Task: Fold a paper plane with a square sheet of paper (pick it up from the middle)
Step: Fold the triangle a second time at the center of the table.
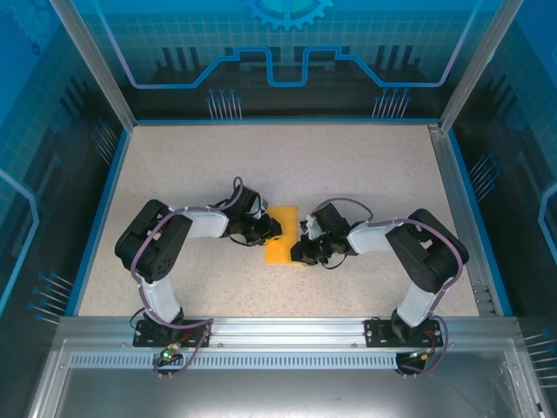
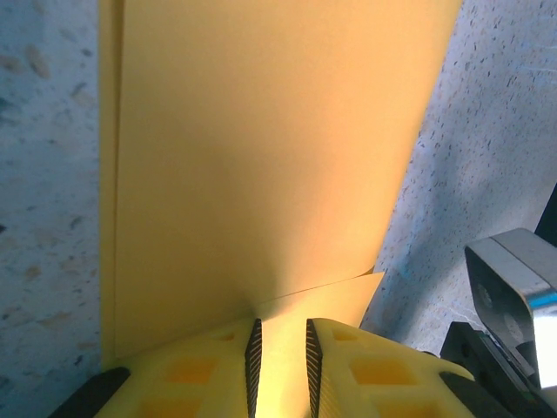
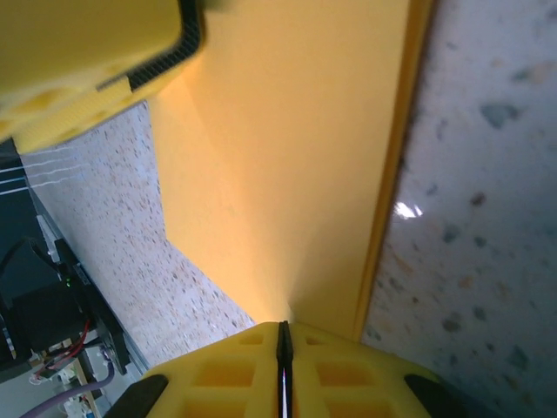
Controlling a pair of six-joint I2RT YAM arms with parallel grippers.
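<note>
Orange sheet of paper (image 1: pixel 280 235), already folded to a narrow oblong with a doubled margin along one long side, flat on the speckled table (image 1: pixel 365 174) near its middle, between the two claws. Left claw (image 1: pixel 264 230) over the sheet's left edge. From the left wrist, same claw (image 2: pixel 280 335) with pads a narrow slit apart, paper (image 2: pixel 261 157) showing in the gap and a loose flap corner just right of them: slightly parted, not clamping. Right claw (image 1: pixel 306 246) at the sheet's near right corner. From the right wrist, same claw (image 3: pixel 281 340) closed to a hairline, paper (image 3: pixel 287 174) running straight into the seam: judged nipped on the sheet's edge. Judged very light, thin and limp: prone to sag, curl or slide on the smooth table, to crumple under a hard squeeze, to tear if pulled from both sides at once. Likely to keep a crease once pressed. Best taken by the doubled margin or a folded edge, where stiffest. Pinch lightly, lift slowly, keep the opposite side pinned.
</note>
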